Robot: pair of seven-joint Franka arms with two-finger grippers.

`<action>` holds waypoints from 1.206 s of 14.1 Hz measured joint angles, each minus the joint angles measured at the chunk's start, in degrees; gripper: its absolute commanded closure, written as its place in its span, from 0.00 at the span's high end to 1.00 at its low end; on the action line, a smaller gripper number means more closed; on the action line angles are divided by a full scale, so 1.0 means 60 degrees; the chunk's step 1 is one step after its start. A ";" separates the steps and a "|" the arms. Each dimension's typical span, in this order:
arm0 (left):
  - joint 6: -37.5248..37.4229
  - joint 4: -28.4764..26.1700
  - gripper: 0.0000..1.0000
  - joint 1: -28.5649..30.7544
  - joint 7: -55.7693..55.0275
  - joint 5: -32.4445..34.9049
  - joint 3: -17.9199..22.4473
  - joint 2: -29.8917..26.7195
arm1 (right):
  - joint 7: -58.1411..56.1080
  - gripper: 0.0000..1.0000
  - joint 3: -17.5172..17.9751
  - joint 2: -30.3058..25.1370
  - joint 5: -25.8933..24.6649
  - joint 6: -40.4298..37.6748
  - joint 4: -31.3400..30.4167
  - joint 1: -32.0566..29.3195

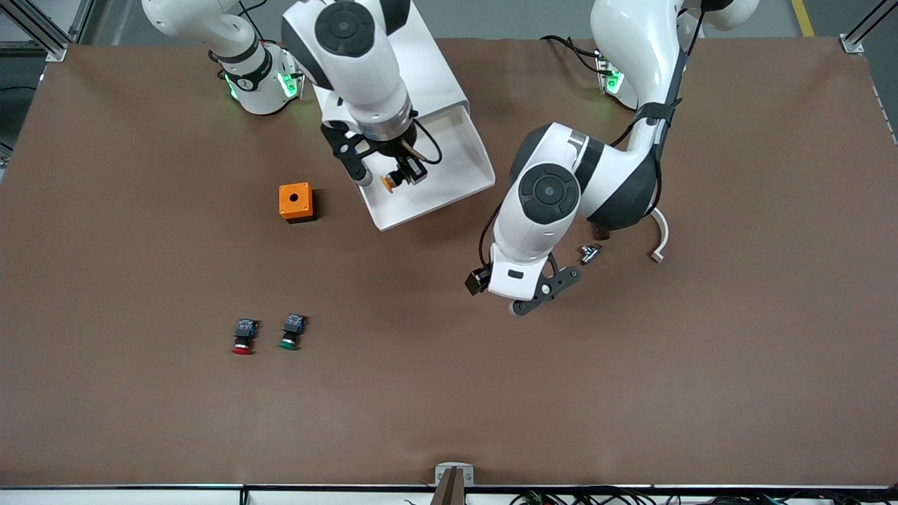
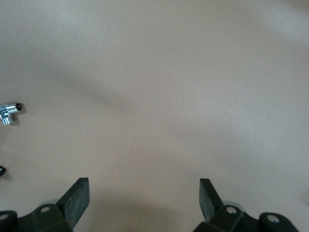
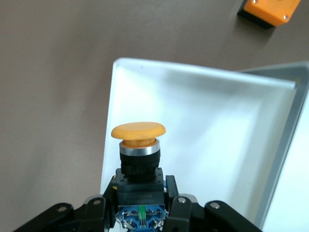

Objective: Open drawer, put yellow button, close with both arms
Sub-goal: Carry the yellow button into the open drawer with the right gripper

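In the front view the drawer (image 1: 449,168) stands pulled out at upper centre of the frame, its white tray bare; the right gripper (image 1: 398,175) hangs over that tray, clamped on the yellow button (image 1: 388,182), so the step in hand looks to be the putting-in; the next move calls for lowering the button into the tray and letting go, then bringing both arms to the drawer front to push it shut; the right arm comes down from the upper left of the frame, wrist pointing steeply at the tray; the left gripper (image 1: 537,298) waits at centre right over bare table (image 1: 631,393), forearm bent low, near a small metal fitting (image 1: 589,253); the orange box (image 1: 295,201), red button (image 1: 243,336) and green button (image 1: 291,331) lie in the left half of the frame.

In the left wrist view the fingers (image 2: 77,198) stand wide apart with nothing between them; the fitting sits at the left edge.

In the right wrist view the button rises cap-up from the lower centre, its black body pinched between the jaws, with the tray's corner beneath it.
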 measured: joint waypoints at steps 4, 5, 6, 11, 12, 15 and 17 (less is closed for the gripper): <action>-0.0010 -0.0042 1.00 -0.0085 -0.0001 0.0000 0.0000 0.0000 | 0.0782 0.00 -0.0007 0.0539 -0.0024 0.0486 -0.0072 0.0339; -0.0013 -0.0053 1.00 -0.0101 -0.0001 0.0001 -0.0001 0.0001 | 0.0935 0.00 -0.0008 0.0661 -0.0025 0.0626 -0.0075 0.0411; -0.0014 -0.0070 1.00 -0.0122 -0.0001 0.0001 -0.0001 0.0001 | 0.1088 0.00 -0.0009 0.0771 -0.0025 0.0743 -0.0077 0.0473; -0.0016 -0.0174 1.00 -0.0244 -0.0001 0.0001 -0.0001 0.0001 | 0.1710 0.02 -0.0011 0.0981 -0.0025 0.1055 -0.0076 0.0785; -0.0016 -0.0200 1.00 -0.0266 -0.0001 0.0001 -0.0002 0.0001 | 0.1803 0.02 -0.0010 0.0984 -0.0025 0.1055 -0.0076 0.0850; -0.0015 -0.0255 1.00 -0.0324 -0.0001 0.0001 -0.0002 0.0000 | 0.2015 0.48 -0.0014 0.0984 -0.0025 0.1058 -0.0075 0.0969; -0.0015 -0.0274 1.00 -0.0328 -0.0001 0.0001 -0.0002 0.0001 | 0.2125 1.00 -0.0013 0.0984 -0.0025 0.1057 -0.0069 0.1043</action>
